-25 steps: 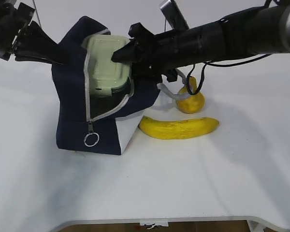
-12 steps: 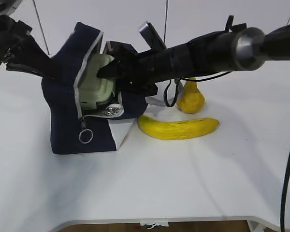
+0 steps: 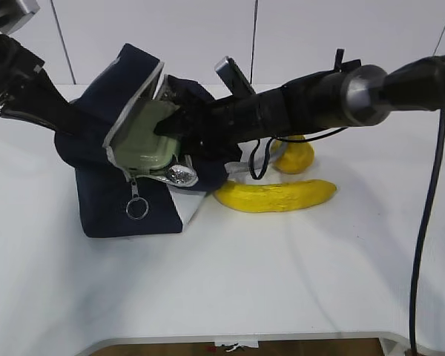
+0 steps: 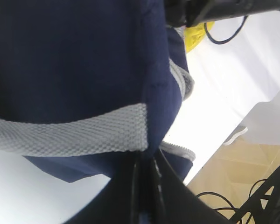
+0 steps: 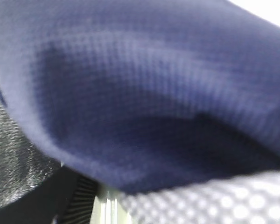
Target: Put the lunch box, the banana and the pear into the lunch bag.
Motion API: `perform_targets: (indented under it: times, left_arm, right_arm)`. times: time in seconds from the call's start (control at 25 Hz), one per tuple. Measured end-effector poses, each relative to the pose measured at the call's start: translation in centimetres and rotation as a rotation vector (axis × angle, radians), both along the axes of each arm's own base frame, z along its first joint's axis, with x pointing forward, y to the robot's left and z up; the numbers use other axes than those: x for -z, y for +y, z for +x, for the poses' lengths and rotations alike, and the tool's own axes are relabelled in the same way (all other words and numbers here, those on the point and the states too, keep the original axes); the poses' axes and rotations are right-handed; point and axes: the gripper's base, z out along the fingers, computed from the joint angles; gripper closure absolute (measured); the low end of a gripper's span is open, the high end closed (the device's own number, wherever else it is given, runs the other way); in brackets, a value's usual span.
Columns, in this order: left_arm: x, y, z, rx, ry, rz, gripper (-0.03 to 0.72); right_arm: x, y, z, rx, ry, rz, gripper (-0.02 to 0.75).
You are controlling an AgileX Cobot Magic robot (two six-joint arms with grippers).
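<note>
The navy lunch bag [image 3: 111, 200] lies tipped on the table with its zippered mouth open toward me. The lunch box [image 3: 142, 141], sage-green lid showing, sits inside the mouth. My right gripper [image 3: 168, 123] reaches into the bag and is shut on the lunch box; the right wrist view shows a ribbed finger pad [image 5: 79, 201] beside the pale lid [image 5: 108, 211] under blurred navy fabric. My left gripper [image 3: 68, 119] is shut on the bag's fabric [image 4: 84, 60] just below a grey webbing handle [image 4: 70, 135]. The banana [image 3: 276, 196] lies right of the bag. The pear [image 3: 295, 157] stands behind it, partly hidden by my right arm.
The zipper's ring pull [image 3: 137, 210] hangs at the bag's front and silver lining [image 3: 181, 176] shows at the mouth. A black cable [image 3: 261, 159] loops down from my right arm near the pear. The table's front edge [image 3: 282, 337] runs along the bottom.
My right arm has swung lower and pushed the lunch box deeper into the bag. The bag has tipped down and its flap has opened wider. The banana and the pear have not moved.
</note>
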Motion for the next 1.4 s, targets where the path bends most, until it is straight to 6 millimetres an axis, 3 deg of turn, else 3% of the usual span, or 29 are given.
perform_targets:
  times: [0.56, 0.84, 1.08, 1.24, 1.4]
  left_arm:
    - [0.0, 0.0, 0.0, 0.004, 0.001, 0.004, 0.693]
    - [0.1, 0.0, 0.0, 0.007, 0.0, 0.015, 0.693]
    - [0.2, 0.2, -0.1, 0.016, 0.002, 0.037, 0.693]
    - [0.2, 0.2, -0.1, 0.017, 0.003, 0.038, 0.693]
    - [0.2, 0.2, -0.1, 0.019, 0.004, 0.04, 0.694]
  right_arm:
    - [1.6, 0.1, 0.2, 0.011, 0.033, -0.001, 0.365]
    - [1.5, -0.3, 0.2, -0.005, 0.041, 0.016, 0.284]
    - [1.1, -2.0, 0.5, -0.051, 0.063, 0.069, 0.253]
    - [-0.1, -3.5, 0.7, -0.077, 0.032, 0.05, 0.251]
    - [-2.7, -4.5, 0.6, -0.12, -0.049, -0.014, 0.25]
